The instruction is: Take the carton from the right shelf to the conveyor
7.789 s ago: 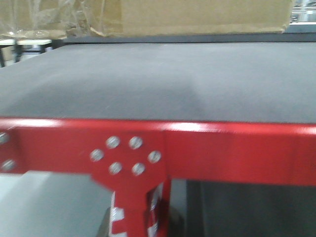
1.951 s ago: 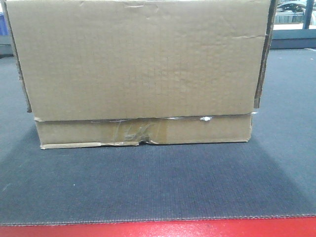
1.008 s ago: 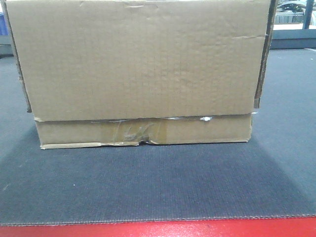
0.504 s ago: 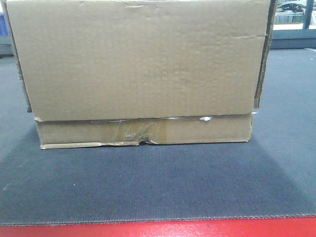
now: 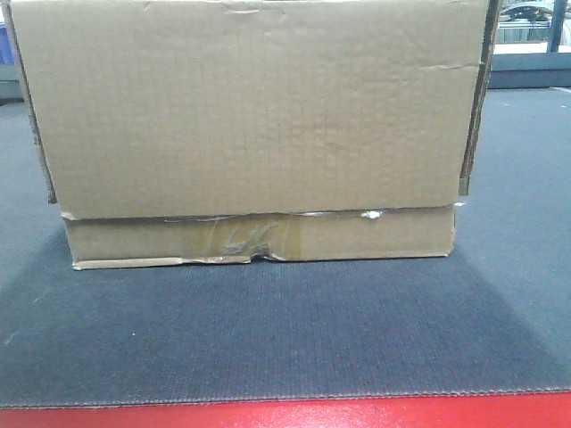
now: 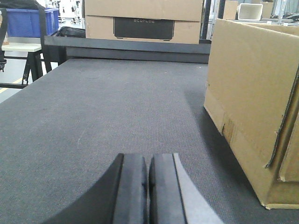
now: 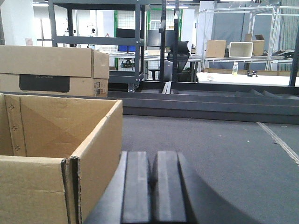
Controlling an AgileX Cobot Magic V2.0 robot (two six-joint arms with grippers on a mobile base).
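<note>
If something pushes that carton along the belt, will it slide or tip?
Probably slides: the carton looks wide and sits flat on the conveyor. It is likely light, since the right wrist view shows it open and seemingly empty. Its textured belt may drag.

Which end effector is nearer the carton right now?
Right, as far as the wrist views show. The right end effector sits shut beside the carton top corner, apparently almost touching. The left end effector, also shut, hangs low over the conveyor, clearly apart from the carton's side.
</note>
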